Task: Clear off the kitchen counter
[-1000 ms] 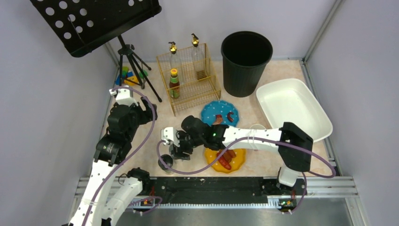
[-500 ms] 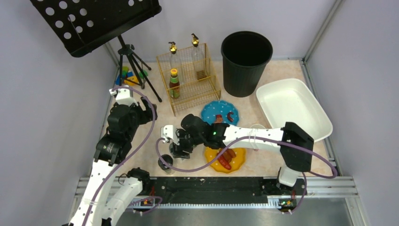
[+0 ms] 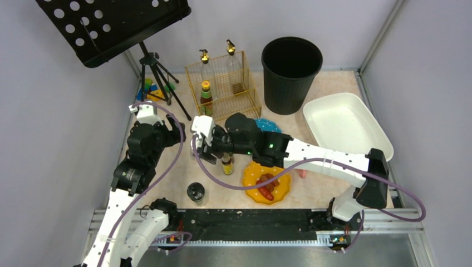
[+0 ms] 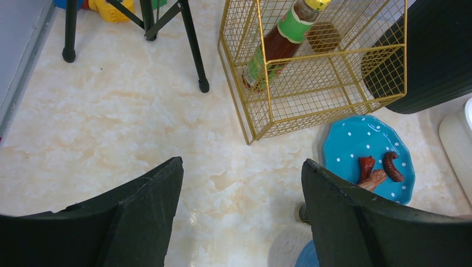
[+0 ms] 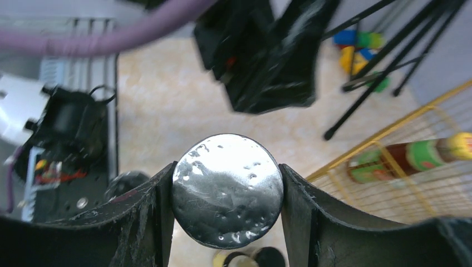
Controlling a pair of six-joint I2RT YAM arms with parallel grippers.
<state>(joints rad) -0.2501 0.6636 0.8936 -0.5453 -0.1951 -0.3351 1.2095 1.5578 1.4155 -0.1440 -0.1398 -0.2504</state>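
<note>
The white-and-black left arm (image 3: pixel 123 177) stands folded, its black left tool (image 4: pixel 240 167) spread wide and facing nearly level. The white right arm (image 3: pixel 323 158) reaches far leftward, its right tool (image 5: pixel 225 181) clamped on a round silvery disc (image 5: pixel 227 194).

bare counter (image 4: pixel 111 128) left of wire rack (image 4: pixel 334 78), tripod legs (image 4: pixel 191 44) behind

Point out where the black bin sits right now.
In the top external view, the black bin stands at the back of the kitchen counter, right of centre, between the gold wire rack and the white tub.
</note>
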